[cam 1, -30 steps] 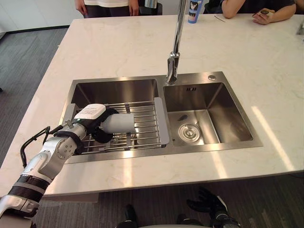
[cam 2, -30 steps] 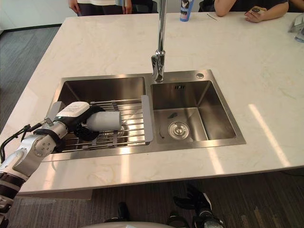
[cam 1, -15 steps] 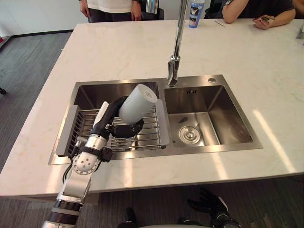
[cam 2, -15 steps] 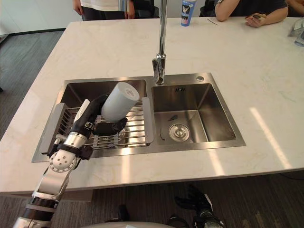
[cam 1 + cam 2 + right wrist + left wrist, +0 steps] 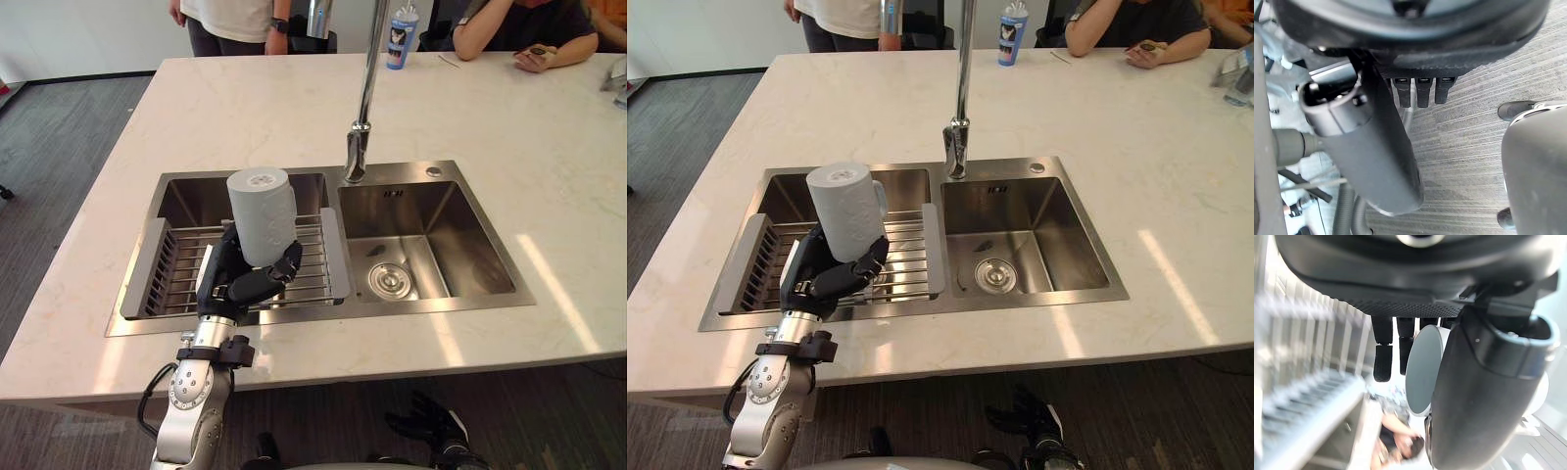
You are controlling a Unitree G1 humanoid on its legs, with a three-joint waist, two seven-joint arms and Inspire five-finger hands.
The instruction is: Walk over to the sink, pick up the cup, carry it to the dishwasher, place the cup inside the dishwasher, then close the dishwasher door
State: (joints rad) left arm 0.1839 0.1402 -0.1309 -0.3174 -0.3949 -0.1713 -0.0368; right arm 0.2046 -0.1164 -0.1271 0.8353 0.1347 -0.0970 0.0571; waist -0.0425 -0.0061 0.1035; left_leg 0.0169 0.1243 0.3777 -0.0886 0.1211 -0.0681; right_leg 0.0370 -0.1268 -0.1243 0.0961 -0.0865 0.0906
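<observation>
My left hand (image 5: 241, 279) is shut on a white cup (image 5: 262, 211), which stands upright with its flat end up, lifted above the wire rack (image 5: 186, 269) in the sink's left basin. The cup's handle (image 5: 882, 202) faces the faucet side. From the left wrist camera, the cup (image 5: 1422, 364) sits between the thumb (image 5: 1479, 396) and the fingers (image 5: 1382, 357). My right hand (image 5: 431, 426) hangs low below the counter's front edge, fingers relaxed and holding nothing; its thumb (image 5: 1376, 147) shows over grey floor.
The steel double sink (image 5: 431, 294) is set in a pale marble island (image 5: 549, 157), with a tall faucet (image 5: 361, 127) between the basins. A blue tumbler (image 5: 402, 24) stands at the far edge. People (image 5: 235, 15) stand and sit along the far side.
The left hand has lifted the cup off the rack and swung it from lying on its side to upright, closer to the sink's front edge. The view has shifted a little.
</observation>
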